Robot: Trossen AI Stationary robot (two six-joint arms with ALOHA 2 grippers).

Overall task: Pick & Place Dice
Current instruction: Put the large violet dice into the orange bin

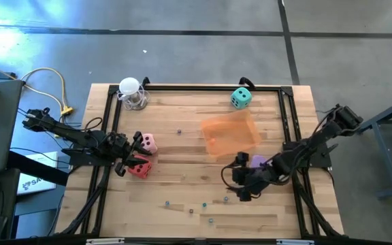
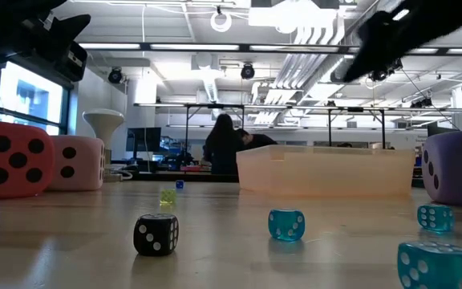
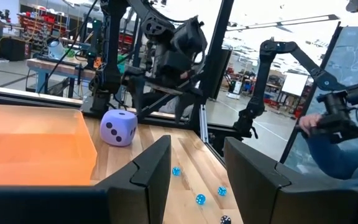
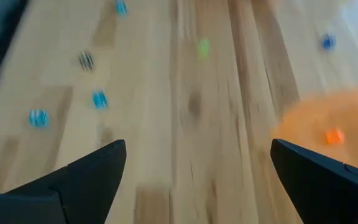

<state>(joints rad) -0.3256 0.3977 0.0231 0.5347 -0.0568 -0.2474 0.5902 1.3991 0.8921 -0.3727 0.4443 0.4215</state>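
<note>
The light wooden table [image 1: 182, 197] with a black frame holds a see-through orange tray [image 1: 231, 134], a teal soft cube [image 1: 241, 97], a pink soft cube [image 1: 148, 143], a red soft cube [image 1: 140, 167], a purple soft cube [image 1: 258, 161], a white cup-shaped thing [image 1: 132, 93] and tiny dice [image 1: 205, 204].

The red die [image 1: 139, 167] and pink die [image 1: 147, 143] carry dark pips, as does the purple die [image 3: 118, 128]. The teal die [image 1: 241, 98] shows dark dots too. The tray [image 1: 231, 135] is translucent orange. The table [image 1: 182, 190] is pale striped wood. Small beads [image 2: 285, 224] are clear blue; one small cube [image 2: 156, 234] is black with white pips.
</note>
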